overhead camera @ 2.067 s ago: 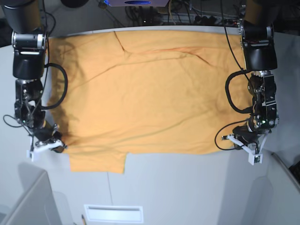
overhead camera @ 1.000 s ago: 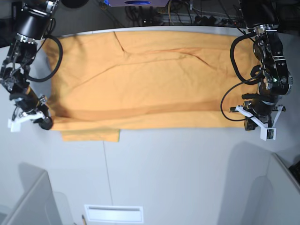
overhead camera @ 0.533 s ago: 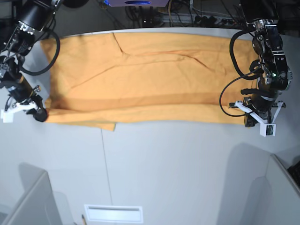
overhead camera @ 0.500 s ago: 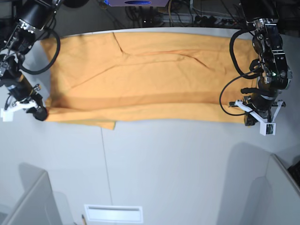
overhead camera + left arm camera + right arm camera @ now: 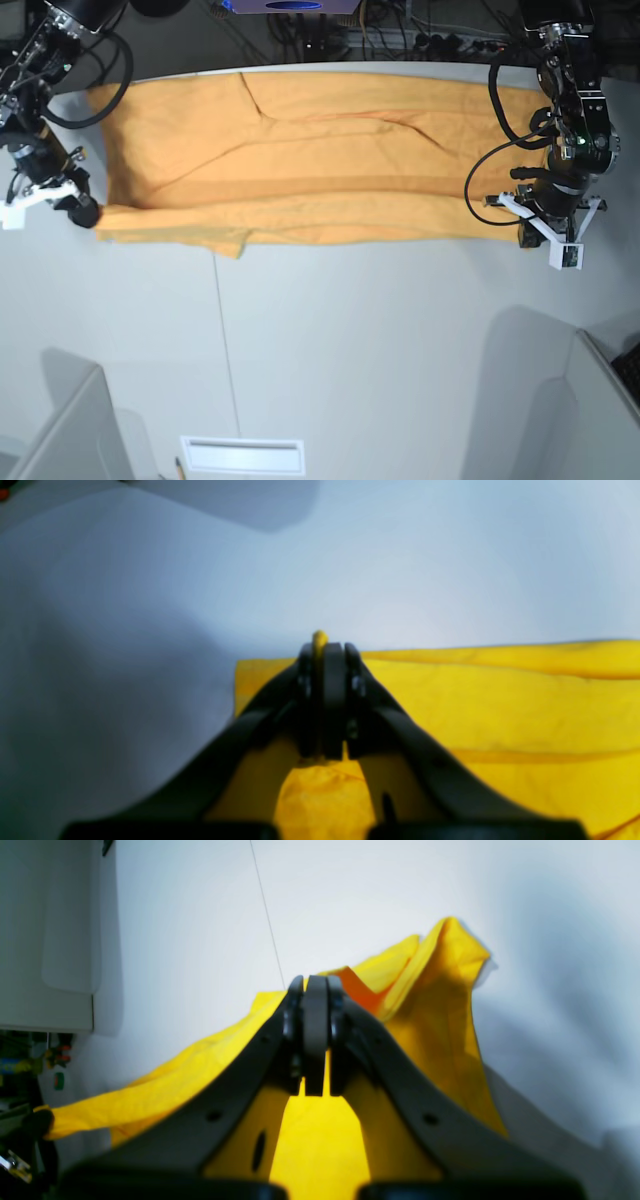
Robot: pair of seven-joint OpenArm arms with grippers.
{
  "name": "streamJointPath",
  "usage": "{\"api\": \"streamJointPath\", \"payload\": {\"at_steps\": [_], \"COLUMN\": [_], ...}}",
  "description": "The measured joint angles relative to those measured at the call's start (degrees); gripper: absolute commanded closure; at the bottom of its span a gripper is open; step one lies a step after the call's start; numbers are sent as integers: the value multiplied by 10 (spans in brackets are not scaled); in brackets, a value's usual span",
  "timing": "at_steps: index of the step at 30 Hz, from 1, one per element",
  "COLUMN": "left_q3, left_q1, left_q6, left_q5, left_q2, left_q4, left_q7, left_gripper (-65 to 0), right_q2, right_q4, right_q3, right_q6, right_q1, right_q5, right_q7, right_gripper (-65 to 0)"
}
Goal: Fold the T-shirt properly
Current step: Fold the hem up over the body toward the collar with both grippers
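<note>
- While both arms hold the near edge, the T-shirt (image 5: 300, 150) lies spread across the far half of the bench (image 5: 350, 350), its long axis running side to side between the two arms.
- Left gripper (image 5: 528, 238), on the base view's right: the left wrist view shows its jaws pressed together with a sliver of orange cloth poking out above them, so it is clamped on the shirt's near corner at that end.
- Right gripper (image 5: 85, 213), on the base view's left: the right wrist view shows its jaws closed, with cloth bunched and lifted just behind them; it looks pinched on the near corner there, though the cloth between the jaws is not plainly visible.
- A darker band runs along the shirt parallel to the near edge, which suggests a doubled layer; a small flap (image 5: 230, 243) juts toward the viewer near the right gripper's end.
- The rest of the shirt lies away from both grippers, toward the far edge of the bench. Judging by this, the fold would carry the held edge that way, both arms moving evenly so the edge stays straight.
</note>
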Motion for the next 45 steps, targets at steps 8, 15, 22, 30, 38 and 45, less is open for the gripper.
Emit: {"api": "streamJointPath", "payload": {"at_steps": [8, 15, 22, 30, 38, 45], "left_q3": [0, 0, -51, -78, -76, -76], "left_q1": [27, 57, 85, 106, 145, 162], "left_q6": [0, 0, -31, -75, -75, -77], "left_q5": [0, 0, 2, 0, -1, -2], "left_q2": [0, 0, 1, 3, 4, 5], "left_q4": [2, 3, 6, 7, 7, 7], "left_q7": [0, -1, 2, 3, -1, -1], "left_gripper": [0, 0, 0, 0, 0, 0], "right_q2": [0, 0, 0, 0, 0, 0], "right_q4": [0, 0, 14, 41, 24, -24], "right_q3": [0, 0, 0, 0, -1, -2], "right_q6": [0, 0, 0, 2, 2, 2], "right_q1": [-40, -52, -83, -97, -132, -140], "right_q5": [-2, -1, -4, 0, 0, -8], "right_q7": [-4, -3, -5, -4, 3, -1], "right_gripper": [0, 0, 0, 0, 0, 0]}}
